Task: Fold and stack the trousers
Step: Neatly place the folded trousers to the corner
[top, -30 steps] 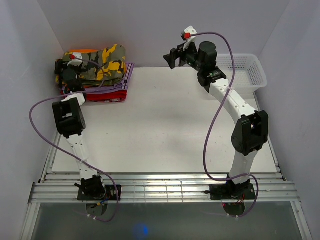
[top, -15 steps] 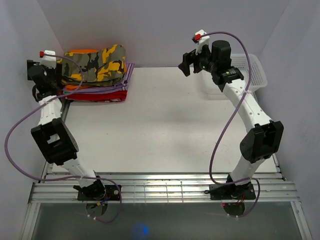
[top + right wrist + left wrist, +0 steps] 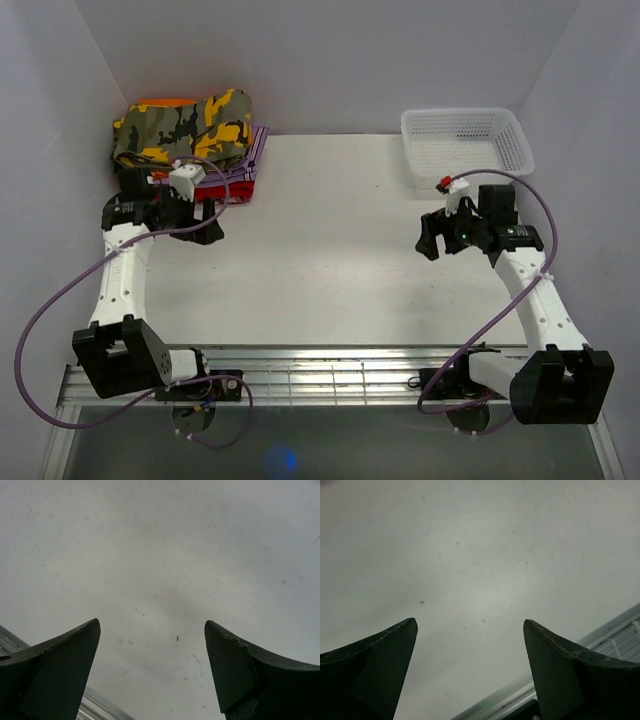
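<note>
Left hand [image 3: 207,222]: released, its two dark fingers [image 3: 375,665] spread wide, with only bare bench [image 3: 330,250] between them in the wrist view. It hangs well above the bench at left of frame, just below the clothes pile and apart from it. Right hand [image 3: 430,236]: likewise released, jaws wide and nothing held, well above the bench at right of centre. Trousers [image 3: 185,128]: camouflage print, lying as a folded bundle on top of the pile in the upper left corner. Beneath them: lilac and red folded clothes [image 3: 236,183]; an orange garment [image 3: 165,102] shows at the far edge. Basket [image 3: 460,113]: white mesh, upper right, beyond the right hand. Step in hand, by judgement: fold made and bundle placed, both hands clear of it. Next move likely calls only for a check that the bundle sits square, then drawing the arms back.
</note>
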You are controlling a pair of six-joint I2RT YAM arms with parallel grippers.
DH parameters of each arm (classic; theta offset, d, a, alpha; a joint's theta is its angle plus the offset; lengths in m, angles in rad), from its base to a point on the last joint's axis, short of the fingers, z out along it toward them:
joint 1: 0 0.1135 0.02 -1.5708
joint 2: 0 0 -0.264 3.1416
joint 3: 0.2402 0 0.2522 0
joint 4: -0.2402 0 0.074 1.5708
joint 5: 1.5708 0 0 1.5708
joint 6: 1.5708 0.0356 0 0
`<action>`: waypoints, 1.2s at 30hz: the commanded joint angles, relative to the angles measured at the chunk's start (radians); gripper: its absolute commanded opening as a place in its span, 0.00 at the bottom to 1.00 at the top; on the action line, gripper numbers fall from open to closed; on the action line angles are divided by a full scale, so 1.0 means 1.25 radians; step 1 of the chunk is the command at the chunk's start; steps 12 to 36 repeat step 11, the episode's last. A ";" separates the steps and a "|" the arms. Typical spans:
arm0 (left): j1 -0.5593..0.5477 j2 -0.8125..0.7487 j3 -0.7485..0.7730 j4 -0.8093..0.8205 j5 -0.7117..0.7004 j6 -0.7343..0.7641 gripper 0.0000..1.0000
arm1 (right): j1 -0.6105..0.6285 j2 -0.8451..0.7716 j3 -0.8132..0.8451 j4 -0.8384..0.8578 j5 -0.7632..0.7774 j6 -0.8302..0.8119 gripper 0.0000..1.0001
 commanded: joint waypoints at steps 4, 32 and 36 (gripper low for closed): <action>-0.019 -0.078 -0.109 -0.045 0.019 -0.101 0.98 | -0.060 -0.133 -0.155 -0.017 -0.063 0.043 0.90; -0.020 -0.090 -0.082 -0.028 0.004 -0.107 0.98 | -0.087 -0.169 -0.132 -0.049 -0.082 0.041 0.90; -0.020 -0.090 -0.082 -0.028 0.004 -0.107 0.98 | -0.087 -0.169 -0.132 -0.049 -0.082 0.041 0.90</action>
